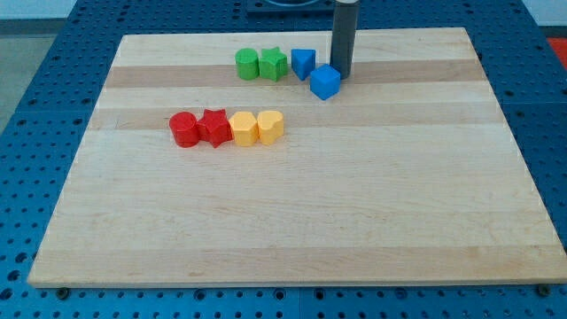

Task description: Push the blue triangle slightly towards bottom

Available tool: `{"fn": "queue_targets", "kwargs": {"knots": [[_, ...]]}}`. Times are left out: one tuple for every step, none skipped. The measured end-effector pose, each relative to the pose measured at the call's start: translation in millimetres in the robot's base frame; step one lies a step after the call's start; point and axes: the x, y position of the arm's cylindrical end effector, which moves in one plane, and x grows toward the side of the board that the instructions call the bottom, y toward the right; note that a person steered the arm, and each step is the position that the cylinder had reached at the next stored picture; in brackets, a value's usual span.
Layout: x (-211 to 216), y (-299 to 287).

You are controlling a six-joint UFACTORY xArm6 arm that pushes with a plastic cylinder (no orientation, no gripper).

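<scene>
We see a tabletop [292, 221] of pale, planked wood with a fine grain and a smooth, lightly satin finish, resting on a blue metal-looking base [35, 53] dotted with holes. The blocks, such as the red cylinder [183, 129], the yellow block [270, 127], the green star [274, 64] and the blue cube [325, 82], look like smooth, painted or plastic pieces with a soft matt sheen. Our rod [343, 40] looks dark grey, smooth and dull, down to my tip [342, 74].
</scene>
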Motion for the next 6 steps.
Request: {"fn": "queue_targets", "kwargs": {"knots": [[-26,0],[-49,-1],[-49,-17],[-49,-32],[-44,-36],[-33,-36]]}}
